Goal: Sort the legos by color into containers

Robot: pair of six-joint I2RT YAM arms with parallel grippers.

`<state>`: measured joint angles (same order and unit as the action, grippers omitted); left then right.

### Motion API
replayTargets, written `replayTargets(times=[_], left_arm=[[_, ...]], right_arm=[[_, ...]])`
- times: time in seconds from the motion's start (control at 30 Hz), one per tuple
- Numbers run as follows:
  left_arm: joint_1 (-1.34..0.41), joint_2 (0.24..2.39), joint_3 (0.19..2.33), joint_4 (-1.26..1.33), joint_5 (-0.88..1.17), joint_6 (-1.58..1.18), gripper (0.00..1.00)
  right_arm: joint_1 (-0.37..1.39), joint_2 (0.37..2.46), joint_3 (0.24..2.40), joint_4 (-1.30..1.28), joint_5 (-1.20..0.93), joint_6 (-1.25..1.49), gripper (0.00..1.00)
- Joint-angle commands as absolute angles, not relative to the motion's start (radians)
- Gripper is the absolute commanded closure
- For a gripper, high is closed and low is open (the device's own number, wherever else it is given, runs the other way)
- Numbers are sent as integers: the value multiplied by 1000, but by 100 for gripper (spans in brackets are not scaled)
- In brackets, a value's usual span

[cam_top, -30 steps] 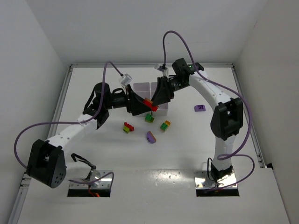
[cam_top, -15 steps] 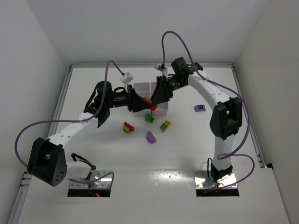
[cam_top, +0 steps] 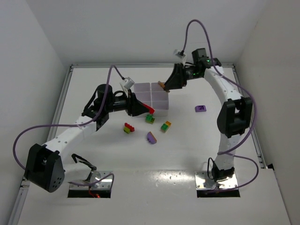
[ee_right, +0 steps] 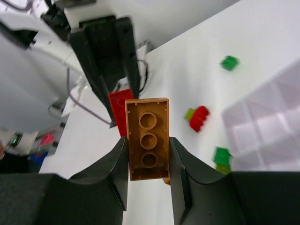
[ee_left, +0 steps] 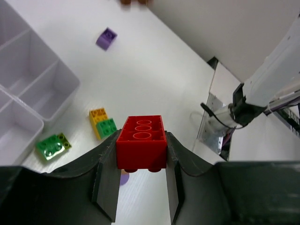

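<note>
Looking from above, the left hand [cam_top: 149,110] pinches a red brick [cam_top: 150,109] over the near edge of the white tray [cam_top: 140,89], which sits toward the desk's [cam_top: 187,150] far edge. The right hand [cam_top: 164,86] grips what looks like an orange-brown brick [cam_top: 162,85] by the tray's far right corner. On the left wrist, the fingers clamp the red brick [ee_left: 141,140] above a green brick [ee_left: 52,145]. On the right wrist, the fingers clamp the orange-brown brick [ee_right: 147,138], its underside showing.

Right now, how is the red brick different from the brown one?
The red brick is pinched by the left gripper at the tray's near edge. The orange-brown brick is pinched by the right gripper at its far edge. Both are held up in the air.
</note>
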<state>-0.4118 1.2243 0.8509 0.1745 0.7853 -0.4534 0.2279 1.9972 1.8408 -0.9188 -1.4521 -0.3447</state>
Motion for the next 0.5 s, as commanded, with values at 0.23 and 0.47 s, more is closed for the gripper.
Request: replayTargets(times=[0.23, 0.47], left_arm=[[-304, 1118, 894, -45, 603, -328, 100], [-249, 1228, 1159, -339, 19, -218, 100]], right_arm=[[74, 1896, 1743, -631, -1212, -95, 100], [63, 1862, 1677, -431, -356, -37, 100]])
